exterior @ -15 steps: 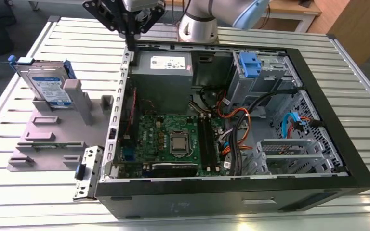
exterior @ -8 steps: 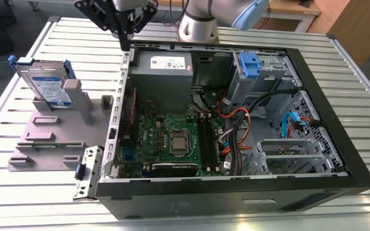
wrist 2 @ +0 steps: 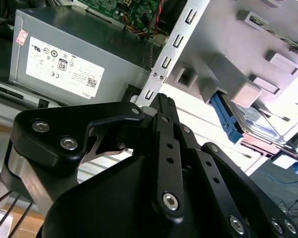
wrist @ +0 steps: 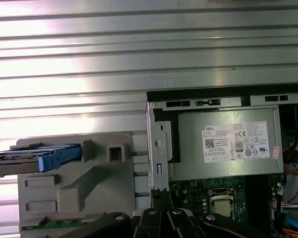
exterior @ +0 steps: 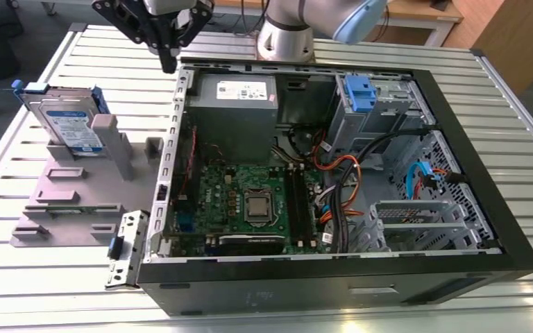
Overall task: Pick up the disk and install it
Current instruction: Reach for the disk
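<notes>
Table (exterior: 53, 295): ribbed metal top, carrying everything below.
Disk (exterior: 66, 119): at 10 o'clock in the exterior view, well apart from the gripper. It stands on edge in the grey holder, blue frame around it, label facing out. Both wrist views catch it too, edge-on in the first (wrist: 20, 159) and partly hidden by the holder's posts in the second (wrist 2: 262, 128).
Grey holder (exterior: 91, 182): flat plate with upright posts, just beside the case on the exterior view's left; the disk sits in its far slot.
Metal bracket (exterior: 124, 248): lies at 8 o'clock, touching the case's near corner.
Gripper (exterior: 167, 64): at 11 o'clock, above the case's far corner – fingers together, holding nothing. The tips also appear in the second (wrist 2: 164, 101) and first (wrist: 161, 196) wrist views.
Computer case (exterior: 341, 288): black, open on top, taking up the middle and the exterior view's right.
Inside the case: grey power supply (exterior: 234, 111) at 12 o'clock, green circuit board (exterior: 239, 201) at the centre, blue clip (exterior: 359, 94) at 1 o'clock, cables (exterior: 341, 187) – black, orange and blue – beside the board, silver cage (exterior: 415, 222) at 4 o'clock.
</notes>
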Motion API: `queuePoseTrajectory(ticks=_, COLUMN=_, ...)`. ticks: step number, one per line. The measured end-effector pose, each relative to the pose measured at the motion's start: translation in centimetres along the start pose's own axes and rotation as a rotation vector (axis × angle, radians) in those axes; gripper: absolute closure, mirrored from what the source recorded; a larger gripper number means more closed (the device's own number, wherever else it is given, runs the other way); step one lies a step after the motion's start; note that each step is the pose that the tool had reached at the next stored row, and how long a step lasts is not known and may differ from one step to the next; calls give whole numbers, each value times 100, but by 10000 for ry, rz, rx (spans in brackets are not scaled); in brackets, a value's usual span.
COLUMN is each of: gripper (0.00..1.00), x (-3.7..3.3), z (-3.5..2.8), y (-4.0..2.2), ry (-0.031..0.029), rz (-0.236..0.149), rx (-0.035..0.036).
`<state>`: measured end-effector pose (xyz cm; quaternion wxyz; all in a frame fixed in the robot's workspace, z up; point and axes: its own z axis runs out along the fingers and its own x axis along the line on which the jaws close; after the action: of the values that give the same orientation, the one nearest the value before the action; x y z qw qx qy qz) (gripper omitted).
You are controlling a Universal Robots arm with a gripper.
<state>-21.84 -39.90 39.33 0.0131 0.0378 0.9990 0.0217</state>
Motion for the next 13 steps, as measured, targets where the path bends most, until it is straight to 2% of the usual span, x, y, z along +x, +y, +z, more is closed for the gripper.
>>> queuePoseTrajectory(ticks=13, gripper=89, x=268, z=-7, y=-20, ry=-2, rz=2, rx=0)
